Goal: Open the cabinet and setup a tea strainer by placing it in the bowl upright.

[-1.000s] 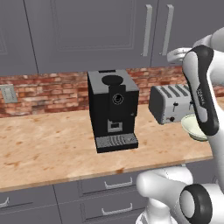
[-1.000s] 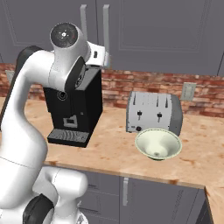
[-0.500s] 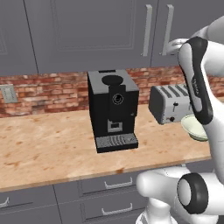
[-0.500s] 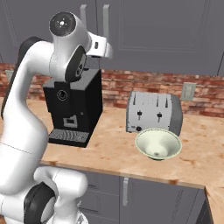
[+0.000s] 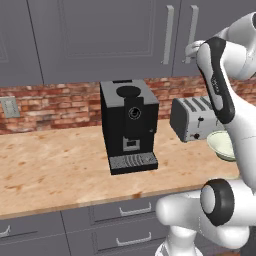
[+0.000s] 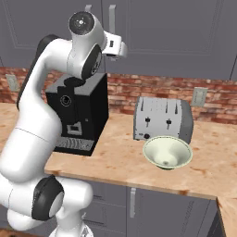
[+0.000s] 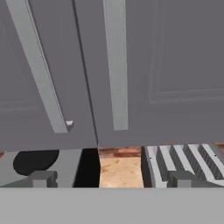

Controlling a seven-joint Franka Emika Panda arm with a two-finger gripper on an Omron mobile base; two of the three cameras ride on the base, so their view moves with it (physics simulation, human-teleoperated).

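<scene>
Pincer is held wide open before the closed cabinet (near its two handles); bowl is seen on the bench.

Honestly nothing readable here: no brand or label on the coffee machine, the toaster or the cabinet doors, just plain surfaces.
</scene>
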